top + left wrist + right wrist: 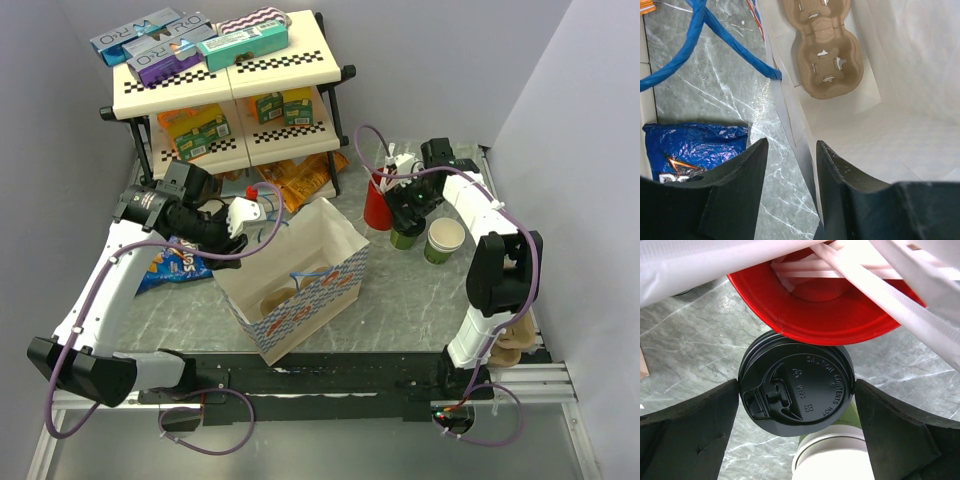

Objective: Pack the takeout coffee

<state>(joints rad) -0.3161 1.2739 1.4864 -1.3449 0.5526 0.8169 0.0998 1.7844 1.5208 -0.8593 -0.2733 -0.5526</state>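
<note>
Top external gives the layout; the wrist views add detail. Far left: a cream two-tier shelf rack (230, 75) of boxed goods closes off the far edge. Near-left of it, a crumpled blue foil snack bag (172, 265) lies on the grey marble-look table (400, 300), beside the left gripper (243, 213).

Left wrist view only: that gripper's jaws stand about half apart, straddling the far-left rim of the white paper bag (300, 285) with blue print and blue handles. The wall sits in the gap and I see no pinch. The bag mouth gapes upward. Inside, a brown moulded-pulp cup carrier (822, 55) lies flat on the bottom.

A strip of bare table separates the bag from the cups.

Right cluster is tight. A red cup (378, 205) holds white sticks (880, 280). The takeout coffee (797, 390), a small green paper cup with a round black plastic lid, is just near of it, lid on. An open green cup (445, 240) stands just right. Right wrist view: the right gripper (796, 382) is spread fully wide, with fingers flanking the lid. Can't tell if they touch it.
</note>
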